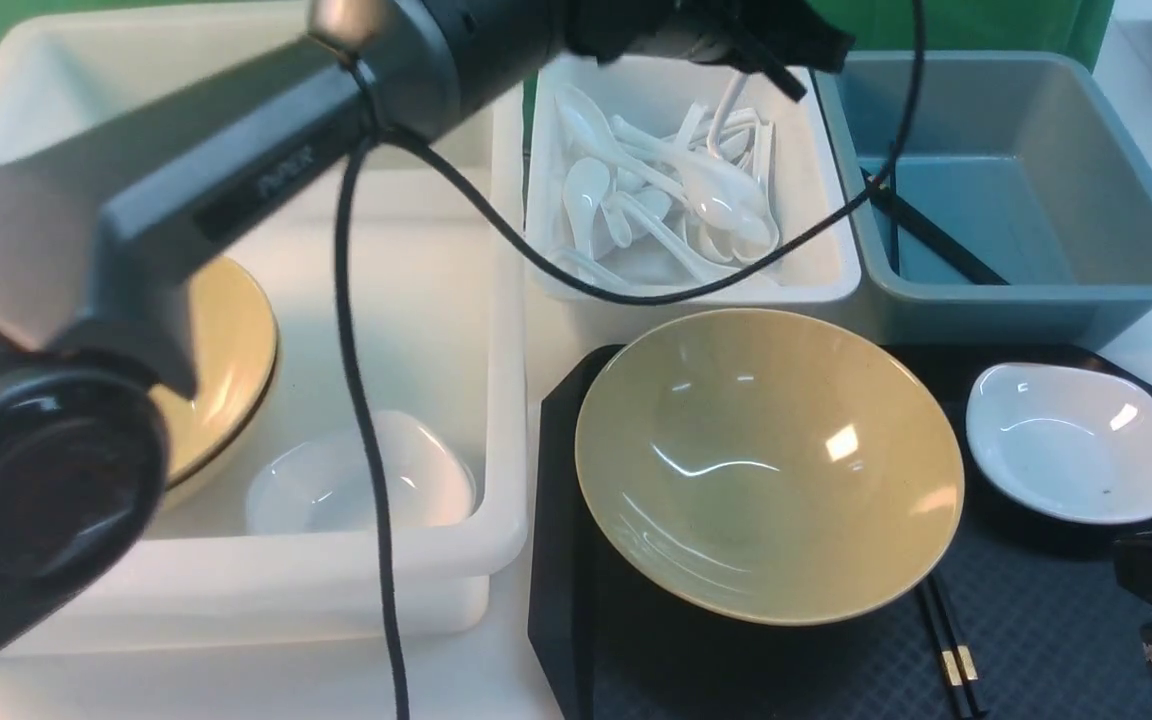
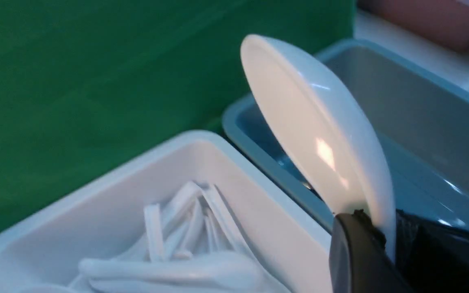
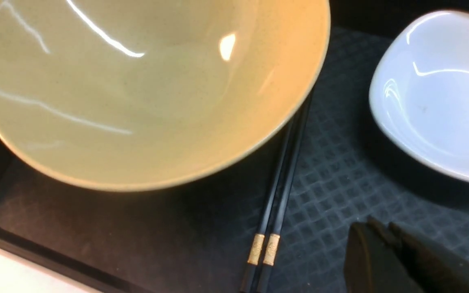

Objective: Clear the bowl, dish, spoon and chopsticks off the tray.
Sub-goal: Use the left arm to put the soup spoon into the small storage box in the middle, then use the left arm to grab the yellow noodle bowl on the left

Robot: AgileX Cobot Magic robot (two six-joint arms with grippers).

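Since the left gripper (image 2: 385,248) is clamped on the spoon (image 2: 312,134) near where scoop meets handle, the scoop sticks up and out clear of the fingers. My read: it's held high so it clears the rim for a drop into the white spoon tub (image 2: 234,162). It hangs near the wall shared with the grey-blue tub (image 2: 421,122), and I can't tell which side of that wall it's over.

Right gripper (image 3: 381,252) has its jaws together and holds nothing. It's well above the tray (image 1: 1036,640), just beside the chopsticks (image 3: 283,171), probably staged for them.

The bowl (image 1: 766,460) and dish (image 1: 1071,440) are on the tray, apart from each other.

Hidden or unclear:
- The chopsticks' thin ends run under the bowl rim, so whether they touch it is unclear.
- Both grippers are cut off by frame edges, and the left one is blurred in the front view.
- The left arm blocks much of the large white tub (image 1: 416,300), so only part of the tan bowl (image 1: 226,350) and the white dish (image 1: 356,480) inside it show.
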